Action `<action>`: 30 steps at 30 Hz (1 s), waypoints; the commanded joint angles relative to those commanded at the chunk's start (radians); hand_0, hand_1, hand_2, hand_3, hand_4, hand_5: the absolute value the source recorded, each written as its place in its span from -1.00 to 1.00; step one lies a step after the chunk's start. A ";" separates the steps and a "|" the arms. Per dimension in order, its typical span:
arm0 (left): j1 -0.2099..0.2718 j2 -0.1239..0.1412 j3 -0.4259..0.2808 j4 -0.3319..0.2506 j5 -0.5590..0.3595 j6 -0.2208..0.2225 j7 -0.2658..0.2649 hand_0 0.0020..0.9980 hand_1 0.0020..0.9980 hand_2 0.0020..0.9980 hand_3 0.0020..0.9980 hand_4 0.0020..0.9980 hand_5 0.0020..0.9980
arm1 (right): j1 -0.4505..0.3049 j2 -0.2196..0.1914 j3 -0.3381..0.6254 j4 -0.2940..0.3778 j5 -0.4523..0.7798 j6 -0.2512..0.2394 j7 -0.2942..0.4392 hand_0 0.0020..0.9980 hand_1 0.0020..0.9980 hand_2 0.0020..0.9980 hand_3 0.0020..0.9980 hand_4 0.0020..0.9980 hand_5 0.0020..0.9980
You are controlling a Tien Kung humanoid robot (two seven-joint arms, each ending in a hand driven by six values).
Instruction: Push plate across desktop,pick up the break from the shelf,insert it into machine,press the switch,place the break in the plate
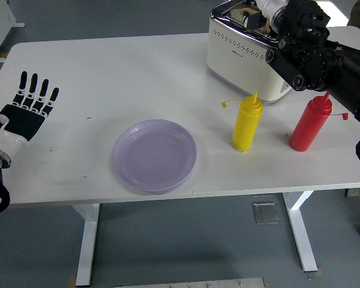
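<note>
A white toaster [243,51] stands at the table's far right. My right hand [281,15] is over its top slots, with the black forearm running down to the right edge. A sliver of brown bread [262,24] shows at the slot beside the hand; most of it is hidden. An empty lavender plate [154,155] lies near the front edge, at the middle of the table. My left hand [30,103] is held above the table's far left, fingers spread, holding nothing, well away from the plate.
A yellow squeeze bottle [247,123] stands just in front of the toaster, with a red squeeze bottle [310,123] to its right under my right forearm. The white table [108,72] ends close in front of the plate.
</note>
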 joint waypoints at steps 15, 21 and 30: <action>0.003 -0.004 -0.014 0.001 -0.011 -0.003 0.009 0.58 0.41 0.30 0.31 0.53 1.00 | -0.002 -0.054 0.180 0.081 -0.178 -0.082 -0.048 -0.35 -0.14 -0.15 -0.16 -0.72 -1.00; 0.003 -0.007 -0.018 -0.001 -0.017 -0.005 0.013 0.58 0.41 0.30 0.31 0.54 1.00 | -0.011 -0.084 0.295 0.143 -0.275 -0.098 -0.057 -0.35 -0.15 -0.16 -0.17 -0.72 -1.00; 0.008 -0.013 -0.023 -0.001 -0.027 -0.006 0.017 0.58 0.41 0.31 0.31 0.54 1.00 | -0.036 -0.131 0.468 0.254 -0.428 -0.106 -0.080 -0.35 -0.16 -0.16 -0.17 -0.74 -1.00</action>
